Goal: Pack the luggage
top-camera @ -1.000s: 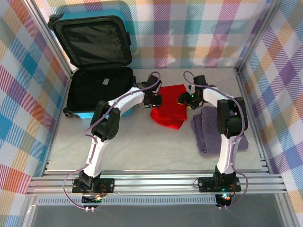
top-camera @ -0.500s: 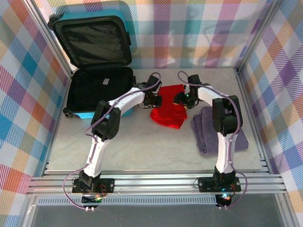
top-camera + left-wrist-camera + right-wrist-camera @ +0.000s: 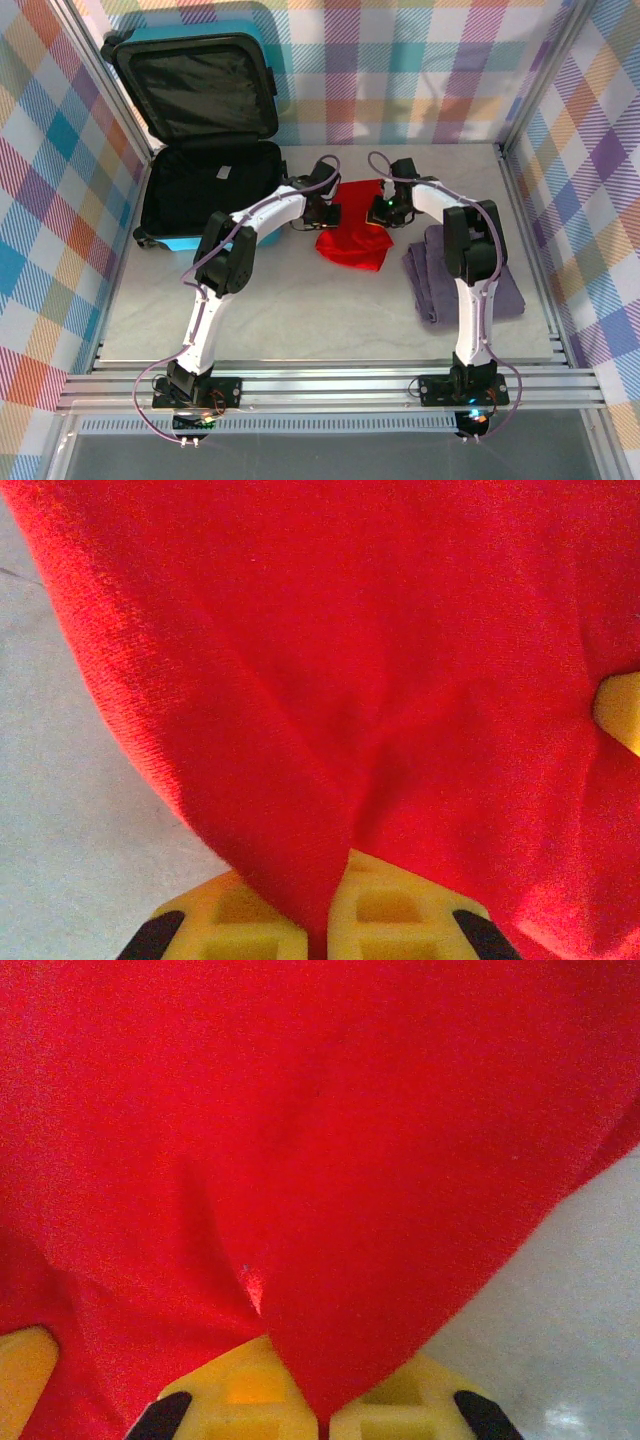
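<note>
Left hand [image 3: 322,209] and right hand [image 3: 385,209] clamp the red cloth [image 3: 352,240]; luggage [image 3: 190,195] lies left, nearest the left hand.

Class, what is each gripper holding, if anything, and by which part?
Both hold the red cloth: the left gripper pinches its left edge, the right gripper its right edge.

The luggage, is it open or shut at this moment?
Open. The luggage has its lid raised upright, and the black lining of both halves shows in the top view.
</note>
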`<move>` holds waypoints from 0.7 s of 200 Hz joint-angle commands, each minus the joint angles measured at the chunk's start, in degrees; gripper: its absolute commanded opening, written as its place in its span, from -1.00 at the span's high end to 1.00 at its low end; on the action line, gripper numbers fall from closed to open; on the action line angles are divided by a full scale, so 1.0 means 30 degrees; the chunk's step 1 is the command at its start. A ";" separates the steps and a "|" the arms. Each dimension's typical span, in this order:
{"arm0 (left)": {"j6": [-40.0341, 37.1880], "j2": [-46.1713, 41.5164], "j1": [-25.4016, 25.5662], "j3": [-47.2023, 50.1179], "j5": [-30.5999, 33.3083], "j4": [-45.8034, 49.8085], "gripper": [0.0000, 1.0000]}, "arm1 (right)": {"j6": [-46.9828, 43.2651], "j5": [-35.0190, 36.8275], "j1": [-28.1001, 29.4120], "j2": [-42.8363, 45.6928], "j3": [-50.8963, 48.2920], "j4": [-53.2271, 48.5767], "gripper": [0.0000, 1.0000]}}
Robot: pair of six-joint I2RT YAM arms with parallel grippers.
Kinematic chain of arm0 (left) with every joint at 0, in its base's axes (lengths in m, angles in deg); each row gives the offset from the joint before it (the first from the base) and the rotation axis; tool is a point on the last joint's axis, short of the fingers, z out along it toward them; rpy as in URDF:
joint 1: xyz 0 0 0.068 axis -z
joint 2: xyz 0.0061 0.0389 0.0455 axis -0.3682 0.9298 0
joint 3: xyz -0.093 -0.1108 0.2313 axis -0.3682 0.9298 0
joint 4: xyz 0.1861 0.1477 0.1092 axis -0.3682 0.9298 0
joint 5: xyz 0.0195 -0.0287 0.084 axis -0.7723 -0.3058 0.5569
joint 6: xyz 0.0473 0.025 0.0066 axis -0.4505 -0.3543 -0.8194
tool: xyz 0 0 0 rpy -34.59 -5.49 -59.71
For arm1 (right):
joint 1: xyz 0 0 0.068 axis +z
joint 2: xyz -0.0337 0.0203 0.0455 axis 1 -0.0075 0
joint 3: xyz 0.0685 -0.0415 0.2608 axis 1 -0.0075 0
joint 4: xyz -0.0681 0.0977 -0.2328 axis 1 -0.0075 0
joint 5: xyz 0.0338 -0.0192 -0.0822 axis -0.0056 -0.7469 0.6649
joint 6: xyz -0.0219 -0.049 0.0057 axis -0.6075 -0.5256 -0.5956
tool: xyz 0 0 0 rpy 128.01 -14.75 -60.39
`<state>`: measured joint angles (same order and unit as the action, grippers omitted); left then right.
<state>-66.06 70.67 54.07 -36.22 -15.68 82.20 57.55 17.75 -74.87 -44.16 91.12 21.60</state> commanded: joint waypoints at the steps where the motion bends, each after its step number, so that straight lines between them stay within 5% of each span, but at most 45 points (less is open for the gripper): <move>1: -0.0727 -0.0240 -0.0329 -0.1075 0.0241 0.0636 1.00 | -0.0452 -0.0690 0.0315 0.0023 0.0085 -0.0633 1.00; 140: -0.2188 -0.2870 -0.1892 -0.2767 0.0981 0.2001 1.00 | 0.1338 -0.1648 0.0981 0.2097 0.0465 0.1522 1.00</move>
<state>-71.02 66.92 49.18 -42.80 -14.23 87.29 59.93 15.04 -72.95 -39.29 90.60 24.84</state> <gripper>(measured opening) 0.082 0.072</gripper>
